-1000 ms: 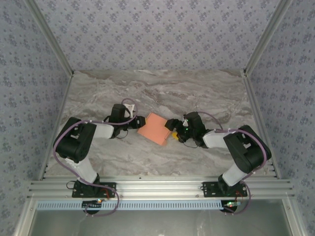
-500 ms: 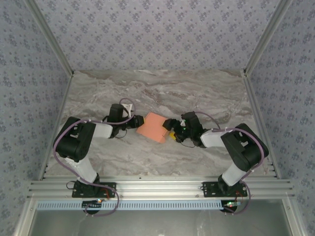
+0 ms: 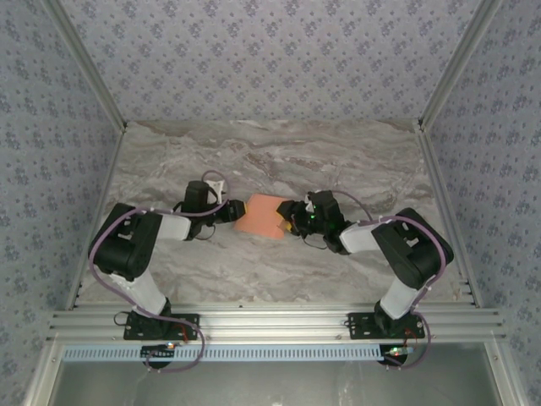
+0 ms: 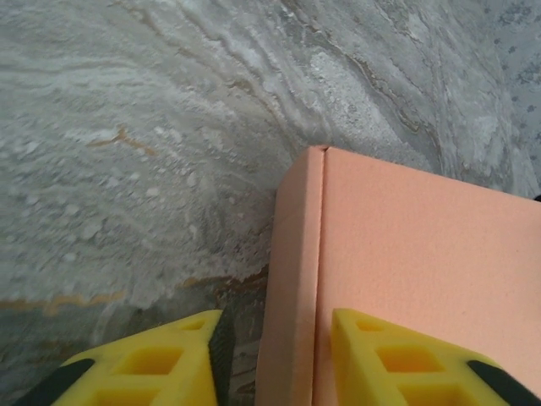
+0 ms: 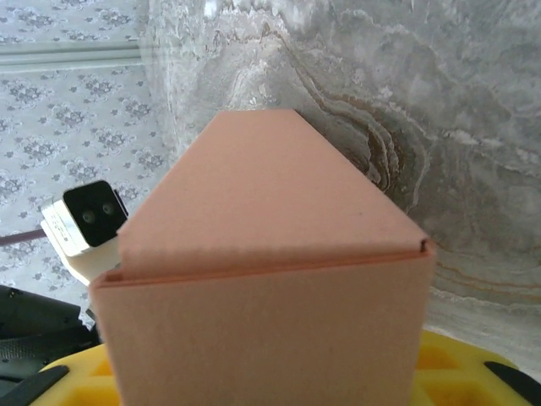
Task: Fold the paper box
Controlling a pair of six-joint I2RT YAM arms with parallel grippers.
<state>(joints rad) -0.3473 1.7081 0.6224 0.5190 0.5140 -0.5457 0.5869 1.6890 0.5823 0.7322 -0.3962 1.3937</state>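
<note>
The paper box [image 3: 260, 216] is a small flat orange box lying mid-table between both arms. My left gripper [image 3: 234, 213] is at its left edge. In the left wrist view the box's side wall [image 4: 292, 279] stands between the yellow fingers [image 4: 144, 368]; one finger lies over the lid, the other stands apart from the wall, so the left gripper [image 4: 275, 326] is open. My right gripper [image 3: 290, 222] is at the box's right end. In the right wrist view the box [image 5: 270, 313] spans the whole gap between the fingers [image 5: 473, 372], gripped by the right gripper [image 5: 266, 364].
The marble table [image 3: 270, 161] stretches behind and in front of the box. Aluminium frame rails [image 3: 93, 85] and patterned walls close the sides and back. The left arm's white wrist camera [image 5: 84, 220] sits just beyond the box.
The right gripper slid left onto the box's end and closed on it. The box shifted slightly left and back. The left jaws widened a little.
</note>
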